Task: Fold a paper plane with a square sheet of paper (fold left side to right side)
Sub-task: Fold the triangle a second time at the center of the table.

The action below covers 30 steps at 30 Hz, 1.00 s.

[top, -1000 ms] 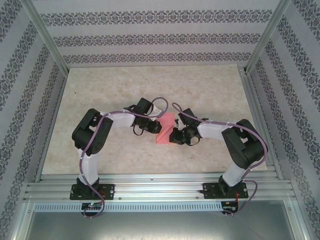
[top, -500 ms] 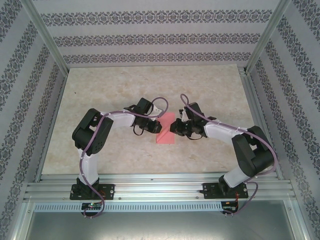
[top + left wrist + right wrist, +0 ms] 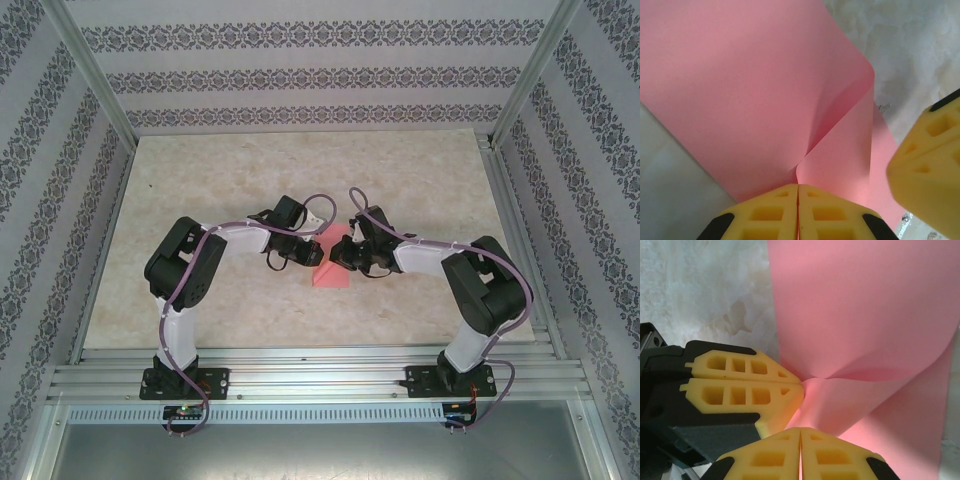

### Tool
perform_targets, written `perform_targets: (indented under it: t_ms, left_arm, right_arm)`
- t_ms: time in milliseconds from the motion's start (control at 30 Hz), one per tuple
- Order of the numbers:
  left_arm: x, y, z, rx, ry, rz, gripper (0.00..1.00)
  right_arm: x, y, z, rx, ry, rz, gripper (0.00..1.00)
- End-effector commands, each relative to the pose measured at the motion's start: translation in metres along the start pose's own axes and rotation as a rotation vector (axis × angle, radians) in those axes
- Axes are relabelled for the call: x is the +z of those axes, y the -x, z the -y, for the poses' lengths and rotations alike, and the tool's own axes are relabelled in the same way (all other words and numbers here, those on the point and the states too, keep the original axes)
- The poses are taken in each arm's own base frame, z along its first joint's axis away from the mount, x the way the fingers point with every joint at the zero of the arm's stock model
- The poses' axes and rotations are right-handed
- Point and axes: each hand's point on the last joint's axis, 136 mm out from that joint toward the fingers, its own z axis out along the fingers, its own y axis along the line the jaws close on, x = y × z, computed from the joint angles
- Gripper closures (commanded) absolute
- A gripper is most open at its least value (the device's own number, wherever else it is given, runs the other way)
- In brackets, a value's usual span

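Walls: grey-banded patterned wallpaper [image 3: 300, 75] closes in three sides of your overhead view, with metal posts [image 3: 95, 75] slanting up the upper corners.
Table: a pale marbled top [image 3: 230, 180] takes up the middle of the overhead frame. You also see it at the upper right of the left wrist view and the upper left of the right wrist view.
Rail: a metal frame [image 3: 320, 372] crosses the bottom of the overhead frame, and both arm bases sit on it.
Arms: your left arm [image 3: 185, 270] bends in from the lower left and your right arm [image 3: 485, 290] from the lower right. Their wrists meet just below the centre of the frame.
Paper: the pink sheet [image 3: 328, 275] sits between the two wrists, just below centre in the overhead view. Up close it is not flat; it bows up and curls over, and a soft crease runs down to where it is pinched.
Left gripper [image 3: 798, 190]: at the bottom centre of its own view, its yellow fingers [image 3: 775, 212] are clenched together with the sheet caught in the seam.
Right gripper [image 3: 801, 432]: at the bottom centre of its own view, it is shut just over the sheet, with no paper in it, and the left gripper's tips bite the paper just beside it, at centre left.
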Motion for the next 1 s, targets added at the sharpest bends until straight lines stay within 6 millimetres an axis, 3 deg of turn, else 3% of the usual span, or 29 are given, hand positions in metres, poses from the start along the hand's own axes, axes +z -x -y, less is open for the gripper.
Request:
perform_targets:
  t_ms: [0,267,967]
  left_arm:
    - [0.006,0.0,-0.013,-0.008,0.027,0.009,0.92]
    - [0.007,0.0,-0.017,-0.017,0.05,0.013,0.96]
    - [0.005,0.009,-0.021,-0.026,0.077,0.036,0.98]
  right_arm:
    - [0.007,0.009,-0.012,-0.015,0.028,0.032,0.91]
    - [0.017,0.005,-0.007,-0.01,0.019,0.012,0.91]
    - [0.017,0.002,-0.001,-0.009,0.005,0.005,0.9]
